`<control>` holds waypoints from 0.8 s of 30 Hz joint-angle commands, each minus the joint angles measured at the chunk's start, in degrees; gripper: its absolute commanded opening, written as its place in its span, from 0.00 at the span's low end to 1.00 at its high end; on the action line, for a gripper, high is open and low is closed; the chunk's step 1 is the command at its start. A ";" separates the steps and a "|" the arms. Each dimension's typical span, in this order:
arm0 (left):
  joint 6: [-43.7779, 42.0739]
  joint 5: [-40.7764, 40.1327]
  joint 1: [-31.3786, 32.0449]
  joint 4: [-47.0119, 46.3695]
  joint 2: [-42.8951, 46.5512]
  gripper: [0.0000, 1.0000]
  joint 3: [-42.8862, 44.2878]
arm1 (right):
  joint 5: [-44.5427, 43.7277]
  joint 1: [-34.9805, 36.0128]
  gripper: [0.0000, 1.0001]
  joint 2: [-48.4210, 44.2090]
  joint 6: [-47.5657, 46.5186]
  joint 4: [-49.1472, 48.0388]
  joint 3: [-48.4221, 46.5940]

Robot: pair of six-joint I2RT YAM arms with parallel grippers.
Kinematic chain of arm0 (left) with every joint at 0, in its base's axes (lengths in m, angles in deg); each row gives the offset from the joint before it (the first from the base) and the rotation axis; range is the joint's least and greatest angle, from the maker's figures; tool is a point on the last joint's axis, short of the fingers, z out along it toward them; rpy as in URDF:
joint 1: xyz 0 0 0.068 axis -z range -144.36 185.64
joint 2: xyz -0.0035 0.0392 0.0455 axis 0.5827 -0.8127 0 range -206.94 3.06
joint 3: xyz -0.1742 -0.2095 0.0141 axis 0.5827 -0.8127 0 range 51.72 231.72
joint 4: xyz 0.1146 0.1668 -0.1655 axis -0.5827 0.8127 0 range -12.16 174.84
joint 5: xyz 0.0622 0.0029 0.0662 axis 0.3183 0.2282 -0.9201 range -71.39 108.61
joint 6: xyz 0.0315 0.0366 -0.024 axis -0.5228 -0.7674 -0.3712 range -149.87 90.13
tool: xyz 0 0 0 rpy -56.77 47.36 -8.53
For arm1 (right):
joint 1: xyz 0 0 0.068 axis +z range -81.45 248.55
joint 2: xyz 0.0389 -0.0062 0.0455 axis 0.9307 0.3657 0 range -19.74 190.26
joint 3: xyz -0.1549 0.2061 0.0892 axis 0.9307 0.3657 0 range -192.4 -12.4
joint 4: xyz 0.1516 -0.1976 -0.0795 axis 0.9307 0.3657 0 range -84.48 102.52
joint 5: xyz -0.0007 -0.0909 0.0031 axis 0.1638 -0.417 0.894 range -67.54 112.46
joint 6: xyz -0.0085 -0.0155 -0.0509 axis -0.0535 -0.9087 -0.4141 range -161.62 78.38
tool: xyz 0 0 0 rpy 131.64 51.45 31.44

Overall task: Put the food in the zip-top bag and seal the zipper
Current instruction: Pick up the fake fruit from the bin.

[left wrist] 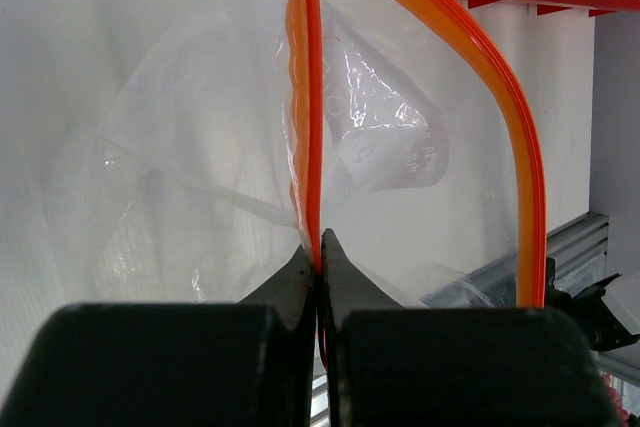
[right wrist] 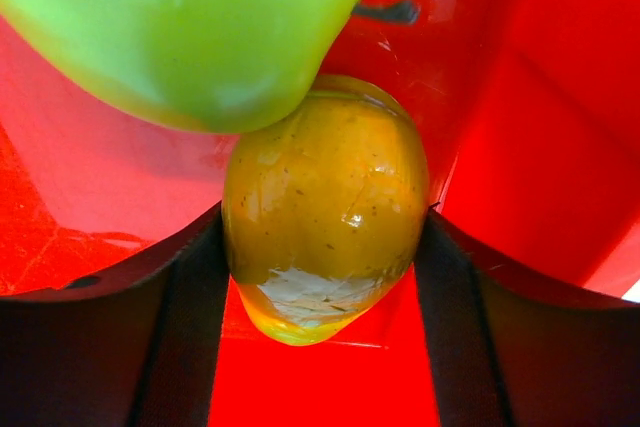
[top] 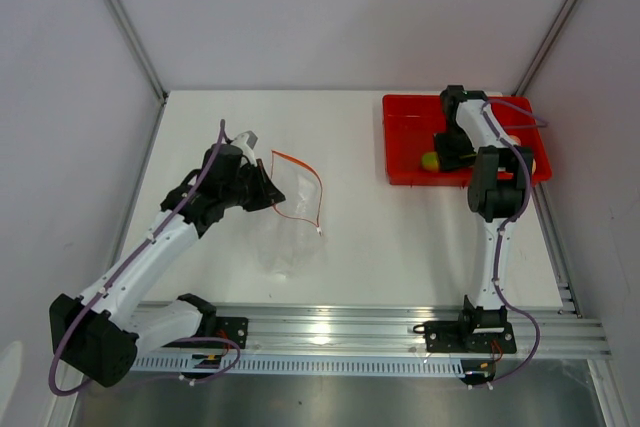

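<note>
In the left wrist view my left gripper (left wrist: 320,247) is shut on the orange-red zipper (left wrist: 305,97) of the clear zip-top bag (left wrist: 180,177), whose mouth stands open. From above, the bag (top: 290,232) hangs limp over the white table with the left gripper (top: 265,187) at its left rim. My right gripper (top: 447,152) reaches down into the red tray (top: 400,137). There its fingers (right wrist: 190,287) press both sides of the yellow-green mango (right wrist: 325,197). The green apple (right wrist: 180,27) touches the mango's far end. Other food is hidden by the arm.
The red tray's walls (right wrist: 560,147) rise close around the right gripper. An aluminium rail (top: 350,332) runs along the table's near edge. White walls close in the table at the back and both sides.
</note>
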 commanded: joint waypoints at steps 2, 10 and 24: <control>0.53 0.84 0.23 -1.28 -0.71 0.01 0.25 | -0.79 0.44 0.49 0.12 1.21 -0.04 -0.25; 0.53 0.58 0.23 -0.93 -0.71 0.01 0.69 | -1.49 1.85 0.21 -2.43 1.12 -1.28 -3.49; 0.09 1.02 0.23 0.30 -1.68 0.01 1.91 | -3.87 9.05 0.00 -9.11 -12.14 -4.69 -15.54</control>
